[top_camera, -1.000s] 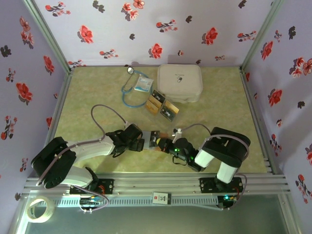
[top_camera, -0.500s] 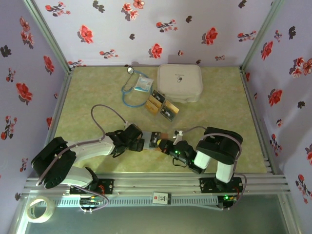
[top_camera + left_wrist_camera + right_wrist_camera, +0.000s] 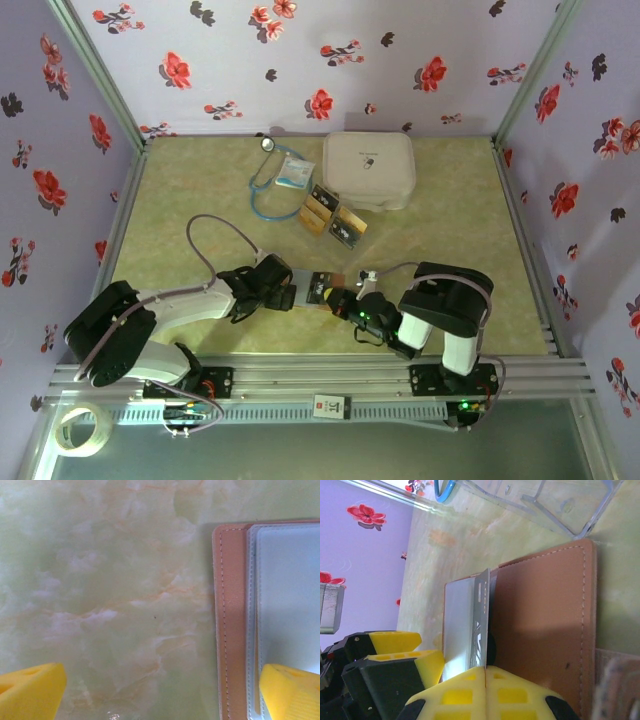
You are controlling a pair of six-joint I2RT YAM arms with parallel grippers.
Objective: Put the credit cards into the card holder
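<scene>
The pinkish-brown card holder (image 3: 313, 284) lies open on the table between both grippers. My left gripper (image 3: 160, 695) is open and straddles its left edge (image 3: 231, 620). One yellow fingertip (image 3: 292, 692) rests over the clear pocket (image 3: 290, 590), the other (image 3: 30, 690) over bare table. My right gripper (image 3: 485, 672) is shut on a dark credit card (image 3: 481, 622) with white lettering. The card lies nearly flat above the seam between the clear pocket (image 3: 457, 625) and the brown flap (image 3: 545, 620). More black and gold credit cards (image 3: 333, 215) sit further back.
A large white rounded case (image 3: 368, 170) stands at the back. A blue stethoscope (image 3: 266, 188) and a white-blue packet (image 3: 293, 172) lie to its left. A clear plastic stand (image 3: 545, 500) rises just beyond the holder. Flowered walls enclose the table.
My right elbow has moved a little to the left, but the held card has stayed over the holder. The left arm has not moved.
</scene>
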